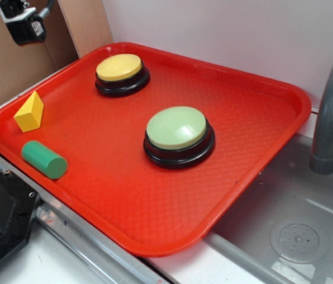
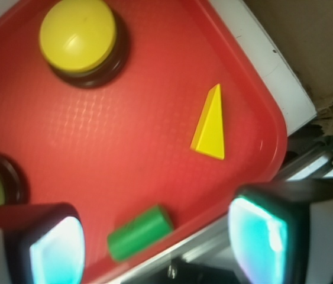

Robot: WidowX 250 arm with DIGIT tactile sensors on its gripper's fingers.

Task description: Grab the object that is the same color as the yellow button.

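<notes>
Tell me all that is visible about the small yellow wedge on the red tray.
The yellow wedge is a small solid block, a triangular prism with flat faces and sharp edges, looking like painted wood or plastic. It rests on the red tray near its rim and one corner, one pointed end up in the exterior view. Nothing touches it but the tray. The green cylinder lies nearby, apart from it. The claw is open and not at it.

On the tray sit four things — the wedge block at the left edge, the cylinder just in front of it. The smaller button stands at the back; the larger button mid-tray — a sink lies right.
</notes>
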